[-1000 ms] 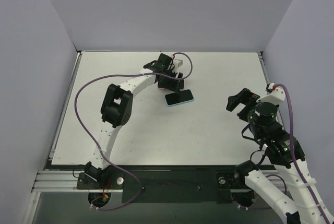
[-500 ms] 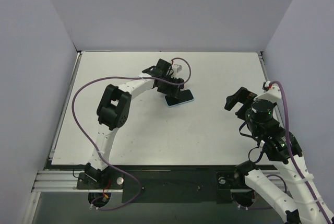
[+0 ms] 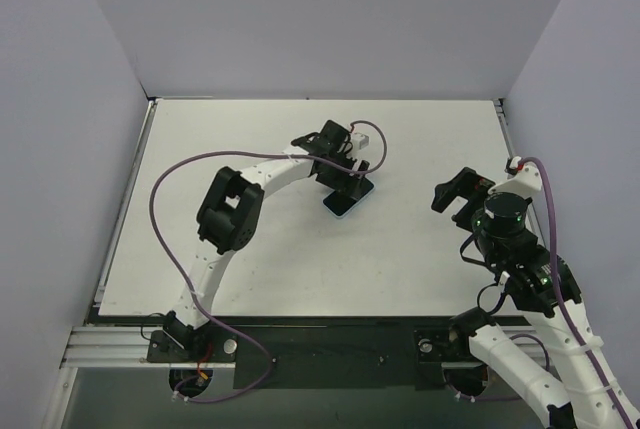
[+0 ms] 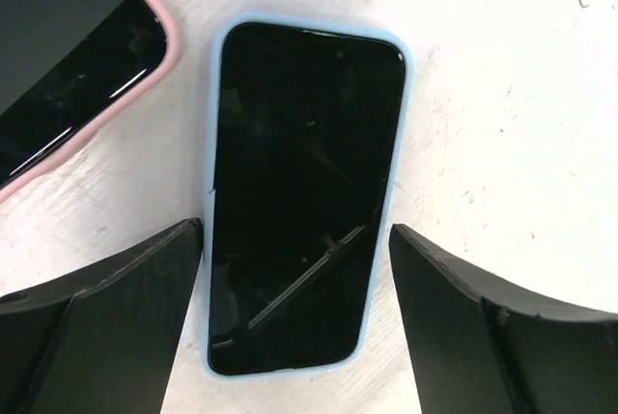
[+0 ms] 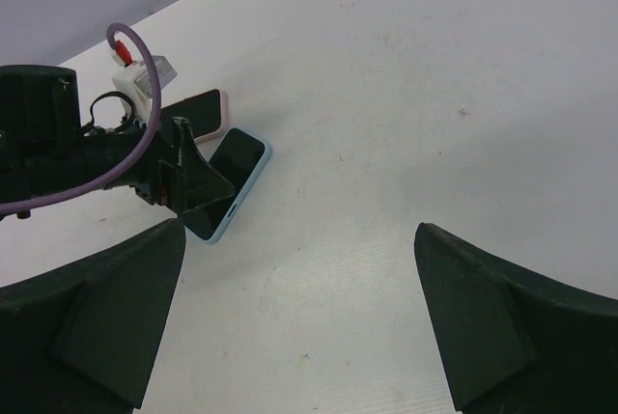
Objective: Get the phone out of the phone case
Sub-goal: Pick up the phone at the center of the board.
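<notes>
Between the L gripper (image 4: 294, 240) fingers lies the phone (image 4: 304, 192), screen up, flat on the table (image 4: 512, 96), w/ its blue case (image 4: 407, 86) wrapped round every edge, so the phone's not out yet. Jaws are apart. One finger (image 4: 116, 308) sits just beside one long edge of the case and the other finger just beside the opposite long edge, both at the phone end nearest the wrist cam. Can't tell if either tip actually touches the case. Nothing is clamped. Beyond that first finger, off to the side, a 2nd phone (image 4: 68, 67) in a pink case (image 4: 166, 47) lies at an angle. Its corner is near the blue case's far corner but apart from it, and only part of it shows in this view.

Top view: L gripper (image 3: 345, 181) is over the phone (image 3: 340, 203), arm stretched far out over the table (image 3: 250, 269). It covers the phone's far end, and the near end sticks out toward the arm bases. Purple cable (image 3: 160, 189) loops along the L arm.

R gripper (image 3: 455, 194) is well apart from the phone, off toward the table's right side, fingers spread wide and holding nothing. From the R wrist cam, the phone (image 5: 243, 165) & L gripper (image 5: 198, 197) are ahead & left of the R gripper (image 5: 299, 229), w/ the pink case (image 5: 208, 110) just behind them.
</notes>
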Robot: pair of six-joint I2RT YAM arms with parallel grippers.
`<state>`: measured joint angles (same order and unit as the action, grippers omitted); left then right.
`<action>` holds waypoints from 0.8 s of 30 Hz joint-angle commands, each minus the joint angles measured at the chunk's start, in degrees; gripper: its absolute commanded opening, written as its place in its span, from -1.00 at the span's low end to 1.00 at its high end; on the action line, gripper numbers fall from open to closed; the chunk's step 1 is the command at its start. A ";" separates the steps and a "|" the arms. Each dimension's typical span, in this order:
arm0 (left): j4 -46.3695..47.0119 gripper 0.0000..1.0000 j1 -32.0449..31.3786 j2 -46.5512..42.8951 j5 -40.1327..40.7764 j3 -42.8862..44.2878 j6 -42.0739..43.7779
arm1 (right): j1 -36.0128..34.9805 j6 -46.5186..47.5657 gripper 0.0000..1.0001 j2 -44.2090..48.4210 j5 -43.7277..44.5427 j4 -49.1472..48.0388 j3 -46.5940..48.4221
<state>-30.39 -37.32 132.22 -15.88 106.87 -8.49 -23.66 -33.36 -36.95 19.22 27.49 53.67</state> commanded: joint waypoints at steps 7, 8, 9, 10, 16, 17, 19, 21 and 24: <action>-9.33 0.78 -6.36 7.26 15.43 10.11 -1.26 | 0.28 0.76 1.00 1.35 1.69 -1.29 -0.41; -10.55 0.78 -7.06 8.13 18.40 11.16 -1.44 | 0.37 0.76 1.00 1.35 1.78 -1.38 -0.41; -11.26 0.78 -7.24 8.66 19.38 12.04 -1.96 | 0.28 0.76 1.00 1.35 1.78 -1.29 -0.41; -13.18 0.77 -7.59 9.88 20.96 13.70 -2.23 | 0.28 0.67 1.00 1.35 1.87 -1.29 -0.41; -20.40 0.54 -9.26 14.72 24.92 20.04 -2.85 | 0.37 -0.56 1.00 1.00 3.36 -0.24 -0.41; -20.58 0.53 -9.26 14.90 24.67 20.04 -2.67 | 0.37 -0.65 1.00 1.00 3.45 -0.07 -0.41; -21.02 0.50 -9.79 15.43 23.62 19.87 -2.15 | 0.37 -0.65 1.00 1.09 4.07 0.37 -0.23; -21.81 0.43 -10.40 15.70 24.31 19.87 -1.62 | 0.37 -0.82 1.00 1.26 4.77 1.16 -0.06; -22.52 0.03 -11.19 16.40 26.68 19.17 -0.57 | 0.46 -0.82 1.00 1.62 6.52 1.78 -0.14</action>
<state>-47.68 -46.44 143.17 7.31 127.57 -10.09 -23.66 -33.63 -35.73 21.74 28.21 53.49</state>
